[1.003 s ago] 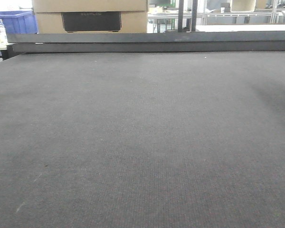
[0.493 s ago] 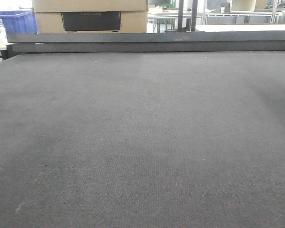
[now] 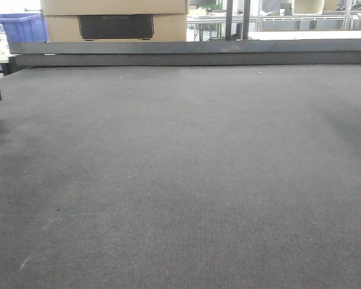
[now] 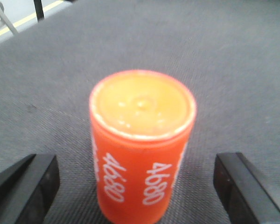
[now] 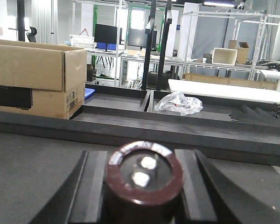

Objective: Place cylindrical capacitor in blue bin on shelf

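A stubby dark brown-black cylindrical capacitor [image 5: 144, 179] with two shiny dots on top sits squeezed between the two black fingers of the right pincer [image 5: 144, 200]. Behind it are the dark grey tabletop [image 5: 32, 151], a big brown cardboard box [image 5: 35, 77] and a crumpled clear plastic bag [image 5: 177, 102].

Orange upright cylinder [image 4: 142, 154] on grey felt surface [image 4: 224, 70]: white digits "4680" printed twice on side wall, running lengthwise. Brown cardboard box [image 3: 114, 7]: dark front panel [image 3: 115, 27] carries faint lettering, too dim to read. No other legible text.
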Controlling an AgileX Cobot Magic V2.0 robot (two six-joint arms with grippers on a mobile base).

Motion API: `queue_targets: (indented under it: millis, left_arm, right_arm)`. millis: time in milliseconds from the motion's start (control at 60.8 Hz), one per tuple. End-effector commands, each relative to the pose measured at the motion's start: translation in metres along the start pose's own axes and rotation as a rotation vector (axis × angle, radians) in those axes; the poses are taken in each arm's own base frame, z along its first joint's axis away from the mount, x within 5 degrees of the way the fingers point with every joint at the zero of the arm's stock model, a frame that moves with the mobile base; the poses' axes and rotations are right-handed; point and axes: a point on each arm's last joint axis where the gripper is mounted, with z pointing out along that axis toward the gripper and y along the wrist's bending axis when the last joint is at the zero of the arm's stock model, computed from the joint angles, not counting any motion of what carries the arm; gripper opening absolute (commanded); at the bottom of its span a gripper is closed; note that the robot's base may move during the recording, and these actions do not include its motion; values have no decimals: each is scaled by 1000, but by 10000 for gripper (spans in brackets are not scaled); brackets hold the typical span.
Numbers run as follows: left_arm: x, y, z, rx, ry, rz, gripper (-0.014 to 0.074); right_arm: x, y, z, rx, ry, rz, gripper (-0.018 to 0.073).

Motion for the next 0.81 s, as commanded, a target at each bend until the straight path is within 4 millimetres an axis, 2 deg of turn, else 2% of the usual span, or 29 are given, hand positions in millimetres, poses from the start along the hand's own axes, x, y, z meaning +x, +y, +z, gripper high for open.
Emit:
queue_targets:
  millis: [0,247,378,427,559,740,789]
  left_arm:
    - [-2,2,10,-14,-33,10,571]
    - [-7,-1,30,-13,-77,29,571]
    - [-6,1,32,-39,-69,-5,564]
    - [-6,2,32,-55,-68,-25,537]
    - [-6,3,32,-65,-70,-38,330]
    - [-7,3,31,-63,-62,-40,-112]
    - [-11,2,28,-54,-44,-38,-111]
  right_arm:
    - [-4,0,-2,0,-25,-2,-162]
    - [-2,0,-2,-1,-13,-2,-162]
    - [1,1,-2,-6,21,-2,-162]
    - [1,1,-2,-6,23,-2,-162]
    - [1,1,-2,-6,23,-2,-162]
    - [2,1,-2,-9,40,-2,-162]
    - [4,1,-2,-13,66,-2,-162]
